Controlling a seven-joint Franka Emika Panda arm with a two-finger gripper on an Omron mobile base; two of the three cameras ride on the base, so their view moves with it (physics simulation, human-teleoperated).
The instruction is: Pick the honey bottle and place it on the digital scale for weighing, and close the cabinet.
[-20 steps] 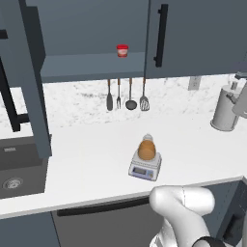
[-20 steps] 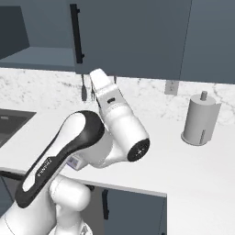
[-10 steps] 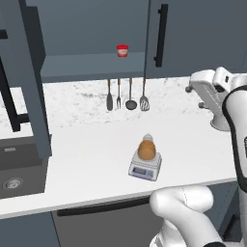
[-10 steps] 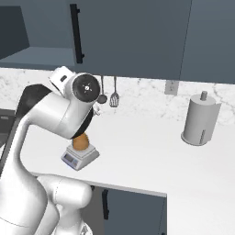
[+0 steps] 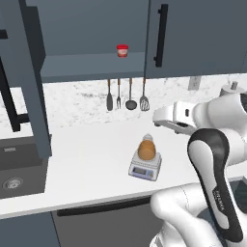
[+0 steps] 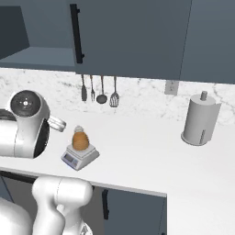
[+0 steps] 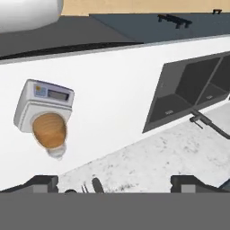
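The amber honey bottle (image 5: 147, 149) (image 6: 80, 140) stands upright on the pale grey digital scale (image 5: 144, 170) (image 6: 78, 157) on the white counter. In the hand view the scale (image 7: 39, 99) and the honey bottle (image 7: 50, 130) lie at the left. My gripper (image 7: 114, 183) is open with nothing between its fingertips (image 7: 43, 182), well away from the bottle. My white hand (image 5: 170, 117) hangs above the counter, just right of the bottle. The slate-blue cabinet has its left door (image 5: 28, 72) swung open; its right door (image 5: 193, 34) is shut.
A red-lidded jar (image 5: 122, 50) sits on the open cabinet shelf. Utensils (image 5: 127, 94) hang on the marble backsplash. The sink (image 5: 17, 166) (image 7: 191, 90) with its faucet (image 7: 210, 124) lies left of the scale. A paper towel roll (image 6: 199, 120) stands at the right.
The arm has swung from the far right to lower and further left, above the counter beside the bottle. The bottle and the scale have not moved.
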